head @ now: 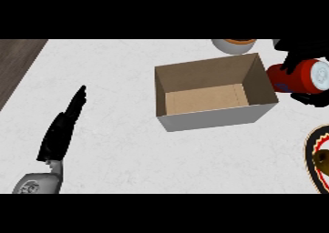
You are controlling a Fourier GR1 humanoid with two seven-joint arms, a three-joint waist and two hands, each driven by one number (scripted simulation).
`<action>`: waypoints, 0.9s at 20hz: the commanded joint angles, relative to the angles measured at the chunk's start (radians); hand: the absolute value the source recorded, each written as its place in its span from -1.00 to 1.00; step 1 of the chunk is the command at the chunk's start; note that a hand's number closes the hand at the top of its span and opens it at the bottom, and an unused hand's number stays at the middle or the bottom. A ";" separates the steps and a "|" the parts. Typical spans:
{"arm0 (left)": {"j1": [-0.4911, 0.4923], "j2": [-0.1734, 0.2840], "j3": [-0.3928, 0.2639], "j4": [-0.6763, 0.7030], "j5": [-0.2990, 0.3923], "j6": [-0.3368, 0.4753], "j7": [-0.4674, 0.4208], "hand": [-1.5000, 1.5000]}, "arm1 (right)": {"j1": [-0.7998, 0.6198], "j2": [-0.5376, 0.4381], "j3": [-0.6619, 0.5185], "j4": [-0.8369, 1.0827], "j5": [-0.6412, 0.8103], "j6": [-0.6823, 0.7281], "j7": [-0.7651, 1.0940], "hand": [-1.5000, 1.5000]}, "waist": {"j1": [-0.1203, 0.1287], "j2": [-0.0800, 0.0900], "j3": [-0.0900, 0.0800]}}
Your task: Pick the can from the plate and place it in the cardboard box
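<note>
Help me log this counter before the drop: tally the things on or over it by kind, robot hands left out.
Cans: 1, the red can, held beside the box
Cardboard boxes: 1, the cardboard box
Plates: 1, the patterned plate at the right edge
Bowl-like dishes: 1, the pale dish at the top edge
Fruit-like items: 1, the item on the patterned plate
Total: 5

Kitchen setting. A pale, marble-like tabletop (pixel 126 150) carries an open cardboard box (pixel 214 91). Beyond the box, a bowl (pixel 234 44) sits at the far edge; right of and nearer than the box lies a patterned plate (pixel 313 159). Far left of the box, dark wood flooring (pixel 12 68) borders the tabletop.
</note>
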 commanded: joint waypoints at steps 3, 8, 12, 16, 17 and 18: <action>-0.001 0.009 0.020 0.019 0.003 0.004 -0.013 0.00 | -0.121 0.010 0.020 0.089 -0.142 0.239 -0.224 1.00 | -0.026 -0.009 -0.003; 0.013 0.006 0.022 0.012 -0.002 0.014 -0.007 0.00 | -0.238 0.013 0.076 0.125 -0.200 0.306 -0.155 1.00 | -0.034 -0.016 -0.005; 0.006 0.000 0.020 0.018 -0.013 0.024 -0.002 0.00 | -0.284 0.059 0.149 0.153 -0.196 0.274 -0.132 1.00 | -0.052 -0.017 -0.005; 0.042 0.033 0.058 0.006 0.022 -0.005 -0.022 0.00 | -0.318 0.119 0.211 0.180 -0.193 0.238 -0.103 1.00 | -0.069 -0.023 -0.006; 0.030 0.039 0.059 -0.007 0.013 0.000 0.003 0.00 | -0.338 0.158 0.235 0.165 -0.193 0.238 -0.063 1.00 | -0.075 -0.027 -0.006; 0.018 0.027 0.065 0.033 0.008 0.016 -0.020 0.00 | -0.366 0.160 0.245 0.180 -0.193 0.253 -0.050 1.00 | -0.084 -0.027 -0.006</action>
